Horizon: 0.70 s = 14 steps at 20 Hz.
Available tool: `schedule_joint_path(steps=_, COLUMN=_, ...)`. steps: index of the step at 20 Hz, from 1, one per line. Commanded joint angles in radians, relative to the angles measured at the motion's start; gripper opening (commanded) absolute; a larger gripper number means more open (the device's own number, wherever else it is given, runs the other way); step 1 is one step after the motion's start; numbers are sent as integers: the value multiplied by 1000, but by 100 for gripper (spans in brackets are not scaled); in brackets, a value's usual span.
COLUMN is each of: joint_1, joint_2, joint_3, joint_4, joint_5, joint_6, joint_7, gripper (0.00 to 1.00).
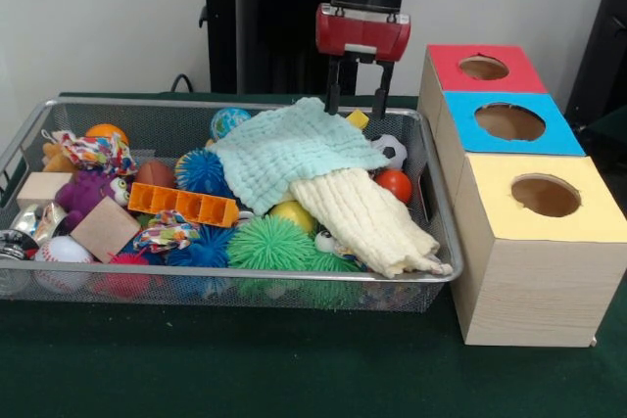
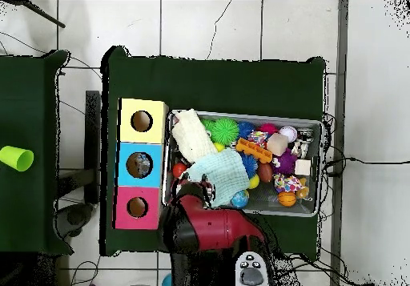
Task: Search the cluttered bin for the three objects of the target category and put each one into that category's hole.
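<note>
The wire-mesh bin (image 1: 245, 282) sits on the green table, full of toys; it also shows in the overhead view (image 2: 240, 114). A pale teal cloth (image 1: 294, 149) and a cream cloth (image 1: 364, 219) lie over the toys at its right. My gripper (image 1: 358, 108) hangs open and empty over the bin's far rim, its fingertips just above the teal cloth's far edge; it also shows in the overhead view (image 2: 194, 191). The hole (image 1: 509, 122) in the blue-topped box is right of the bin; in the overhead view the hole (image 2: 139, 164) shows something mottled inside.
A red-topped box (image 1: 482, 68) and a yellow-topped box (image 1: 545, 196) flank the blue one. The bin holds green spiky balls (image 1: 269, 242), a blue spiky ball (image 1: 204, 171), an orange block (image 1: 183, 205), a red ball (image 1: 395, 184), a small soccer ball (image 1: 390, 151) and wooden blocks (image 1: 103, 229).
</note>
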<state>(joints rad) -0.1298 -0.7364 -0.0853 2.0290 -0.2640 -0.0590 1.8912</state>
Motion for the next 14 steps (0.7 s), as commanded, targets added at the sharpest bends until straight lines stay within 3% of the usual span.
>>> schedule_joint_path(steps=1, joint_1=-17, joint_2=51, joint_3=69, joint_4=11, joint_5=-69, joint_6=-71, joint_7=101, gripper=100)
schedule_joint_path(steps=14, joint_1=-84, joint_2=62, joint_3=94, joint_4=18, joint_5=-134, joint_6=-91, joint_7=104, gripper=100)
